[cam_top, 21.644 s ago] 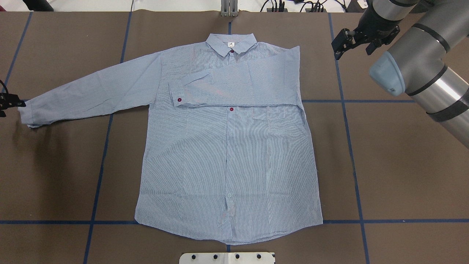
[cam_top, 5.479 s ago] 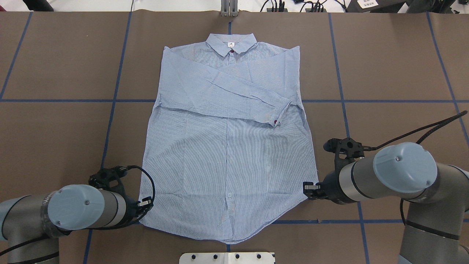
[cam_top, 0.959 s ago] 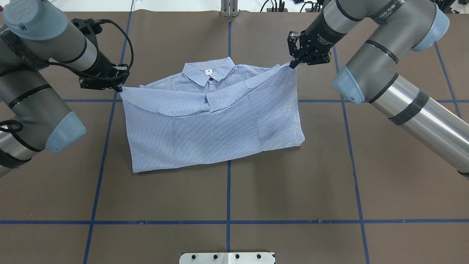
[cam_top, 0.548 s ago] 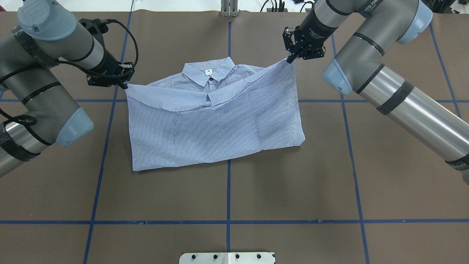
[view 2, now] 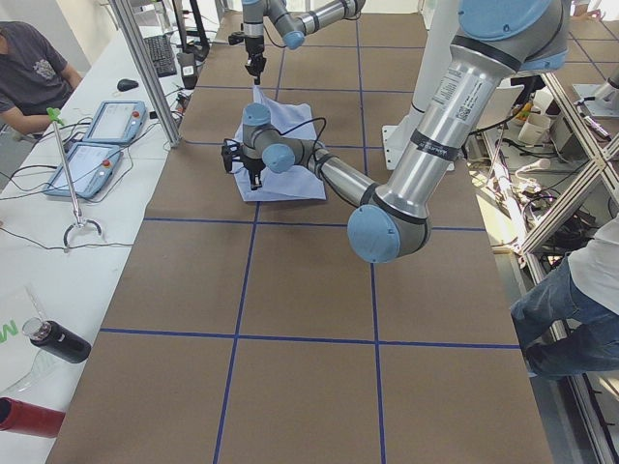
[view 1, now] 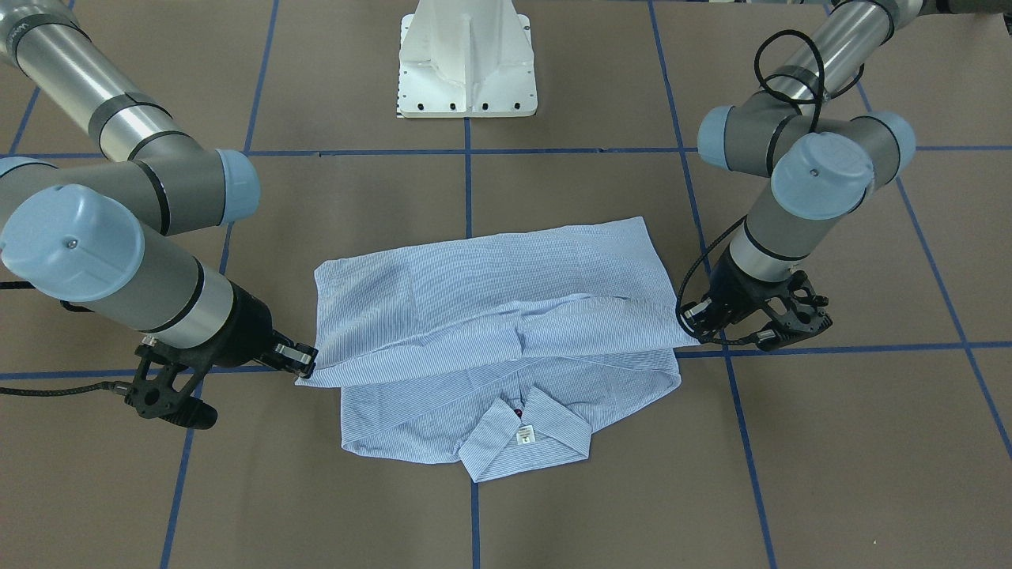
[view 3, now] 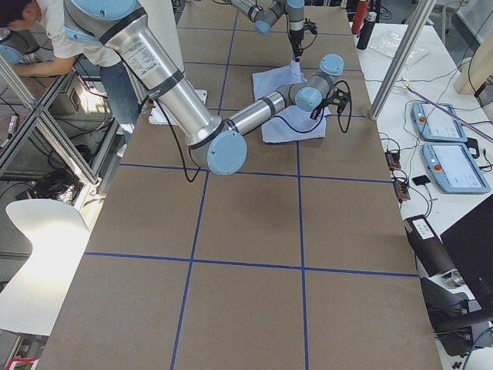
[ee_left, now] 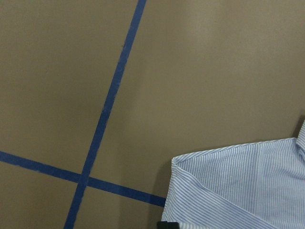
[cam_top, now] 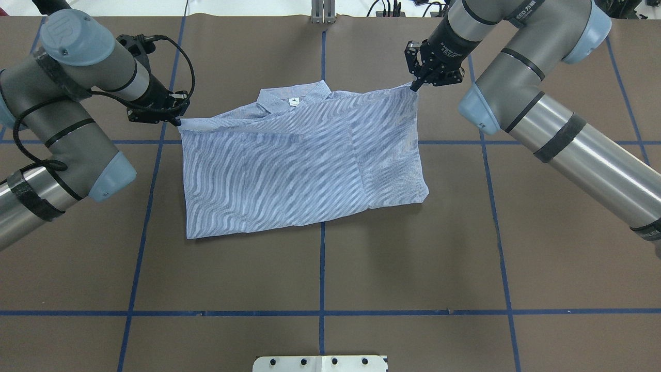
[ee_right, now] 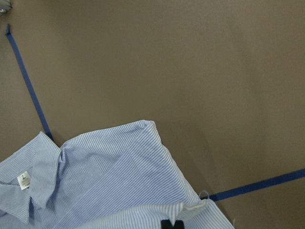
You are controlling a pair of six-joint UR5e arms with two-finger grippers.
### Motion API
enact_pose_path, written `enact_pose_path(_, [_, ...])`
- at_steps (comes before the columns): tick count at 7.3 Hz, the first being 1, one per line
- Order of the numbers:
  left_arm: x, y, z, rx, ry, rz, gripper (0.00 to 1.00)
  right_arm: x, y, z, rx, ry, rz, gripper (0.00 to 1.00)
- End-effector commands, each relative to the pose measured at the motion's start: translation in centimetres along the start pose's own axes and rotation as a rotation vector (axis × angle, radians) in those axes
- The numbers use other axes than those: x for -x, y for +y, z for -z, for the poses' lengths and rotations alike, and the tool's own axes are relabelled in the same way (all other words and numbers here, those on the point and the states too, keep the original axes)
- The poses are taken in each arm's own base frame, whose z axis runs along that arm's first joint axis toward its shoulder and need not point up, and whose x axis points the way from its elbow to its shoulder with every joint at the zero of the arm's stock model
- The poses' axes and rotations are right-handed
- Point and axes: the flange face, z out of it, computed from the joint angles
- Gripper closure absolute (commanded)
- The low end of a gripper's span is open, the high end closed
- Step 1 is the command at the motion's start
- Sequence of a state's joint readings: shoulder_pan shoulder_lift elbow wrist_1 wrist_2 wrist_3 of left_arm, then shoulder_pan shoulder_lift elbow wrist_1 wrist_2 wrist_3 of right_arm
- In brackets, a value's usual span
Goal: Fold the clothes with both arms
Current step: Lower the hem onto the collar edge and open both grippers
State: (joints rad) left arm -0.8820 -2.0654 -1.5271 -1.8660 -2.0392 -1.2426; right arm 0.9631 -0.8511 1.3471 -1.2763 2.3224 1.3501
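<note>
Left pincer: black two-finger left gripper (cam_top: 175,120) pinched tight on 1 hem corner of the shirt, low over the table beside the shoulder end.
Right pincer: black two-finger right gripper (cam_top: 416,85) likewise clamped on the other hem corner, that corner lifted slightly off the layer beneath.
Garment: light blue and white fine-striped button-up shirt (cam_top: 304,163) lies mid-table, doubled over on itself, hem edge drawn up to the collar (view 1: 526,431), whose white neck tag (view 1: 522,435) shows in the front-facing view.
Surface: brown paper-covered table (cam_top: 330,279) marked with blue tape lines (cam_top: 321,268); white pedestal base (view 1: 468,59) stands well apart from the cloth.
Step in hand: my guess, laying the bottom half over the top half, nearly finished.
Next move: probably lower both corners until they rest on the shoulders, then let go together; the hem sits skewed, so an uneven release could leave a crooked fold.
Bystanders: 1 person (view 2: 34,72) sits at the side desk, another is beside the table.
</note>
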Motion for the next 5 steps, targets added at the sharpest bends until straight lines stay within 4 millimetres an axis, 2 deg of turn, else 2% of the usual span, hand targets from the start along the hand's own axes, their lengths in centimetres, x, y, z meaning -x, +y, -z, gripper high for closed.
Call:
enact_pose_path(1, [0.14, -0.13, -0.54, 0.003, -0.006, 0.004, 1.00, -0.32, -0.07, -0.24, -0.003, 0.005, -0.003, 1.00])
enact_pose_path(5, [-0.43, -0.11, -0.12, -0.002, 0.001, 0.006, 1.00, -0.02, 0.01, -0.09, -0.003, 0.002, -0.003, 1.00])
